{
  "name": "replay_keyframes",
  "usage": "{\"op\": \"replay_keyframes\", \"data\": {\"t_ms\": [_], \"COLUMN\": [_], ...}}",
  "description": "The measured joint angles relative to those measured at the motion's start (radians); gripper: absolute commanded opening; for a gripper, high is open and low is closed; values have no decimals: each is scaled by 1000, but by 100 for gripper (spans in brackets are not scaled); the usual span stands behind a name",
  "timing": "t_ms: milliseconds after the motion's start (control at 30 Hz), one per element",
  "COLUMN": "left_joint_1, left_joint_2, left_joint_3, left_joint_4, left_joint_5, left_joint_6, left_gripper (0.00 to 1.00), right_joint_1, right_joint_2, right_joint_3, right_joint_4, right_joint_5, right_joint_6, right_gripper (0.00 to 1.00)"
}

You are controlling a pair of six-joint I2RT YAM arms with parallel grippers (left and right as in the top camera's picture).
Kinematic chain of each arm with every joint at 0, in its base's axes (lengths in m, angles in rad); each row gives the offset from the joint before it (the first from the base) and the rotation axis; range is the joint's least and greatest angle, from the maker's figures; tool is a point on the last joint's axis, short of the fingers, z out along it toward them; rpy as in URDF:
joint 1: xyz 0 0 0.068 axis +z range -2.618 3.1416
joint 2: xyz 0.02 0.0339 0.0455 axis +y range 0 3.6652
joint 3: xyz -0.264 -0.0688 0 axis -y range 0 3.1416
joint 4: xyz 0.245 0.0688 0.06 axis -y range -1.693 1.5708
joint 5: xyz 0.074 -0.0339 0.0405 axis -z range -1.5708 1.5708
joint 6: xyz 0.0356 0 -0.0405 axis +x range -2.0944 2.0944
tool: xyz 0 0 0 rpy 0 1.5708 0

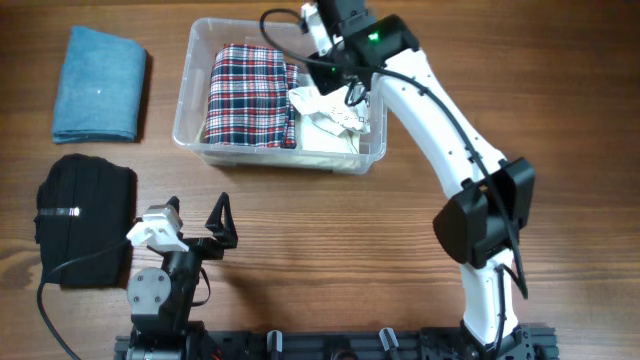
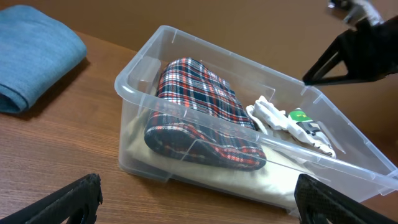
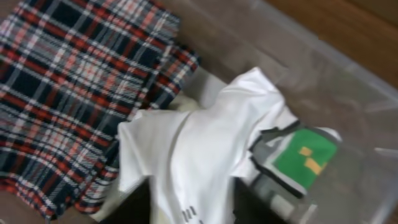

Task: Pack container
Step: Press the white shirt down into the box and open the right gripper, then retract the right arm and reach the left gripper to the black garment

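Woodgrain table point(image 1: 330, 230) — clear rounded container point(image 1: 182, 110) holds plaid cloth point(image 1: 250, 95); left gripper point(image 1: 196, 210) wide, right gripper point(image 1: 345, 88) partly open.

We see the container point(image 1: 183, 110): clear, colourless plastic bin w/ rounded corners & a rimmed edge, upright, open-topped. It sits on the worktop point(image 1: 330, 260) toward 12 o'clock in the overhead view, long sides running 9–3. Inside: plaid cloth point(image 1: 248, 95) at the 9 o'clock half, white garment point(image 1: 330, 125) at 3.
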Motion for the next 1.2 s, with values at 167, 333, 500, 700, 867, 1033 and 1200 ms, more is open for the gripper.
{"op": "replay_keyframes", "data": {"t_ms": [167, 333, 500, 700, 867, 1033, 1200], "left_joint_1": [0, 0, 0, 0, 0, 0, 0], "left_joint_2": [0, 0, 0, 0, 0, 0, 0], "left_joint_3": [0, 0, 0, 0, 0, 0, 0], "left_joint_4": [0, 0, 0, 0, 0, 0, 0], "left_joint_5": [0, 0, 0, 0, 0, 0, 0], "left_joint_6": [0, 0, 0, 0, 0, 0, 0], "left_gripper": [100, 100, 100, 100, 100, 100, 100], "right_joint_1": [48, 49, 52, 53, 52, -13, -285], "right_joint_2": [71, 209, 242, 219, 24, -215, -230], "right_joint_3": [0, 0, 1, 2, -3, -2, -2], "right_joint_4": [-7, -70, -103, -155, -131, -58, -10], "right_joint_5": [-9, -12, -21, -23, -23, -15, 0], "right_joint_6": [-3, -3, -3, -5, -4, 28, 172], "right_gripper": [4, 4, 4, 49, 100, 100, 100]}}
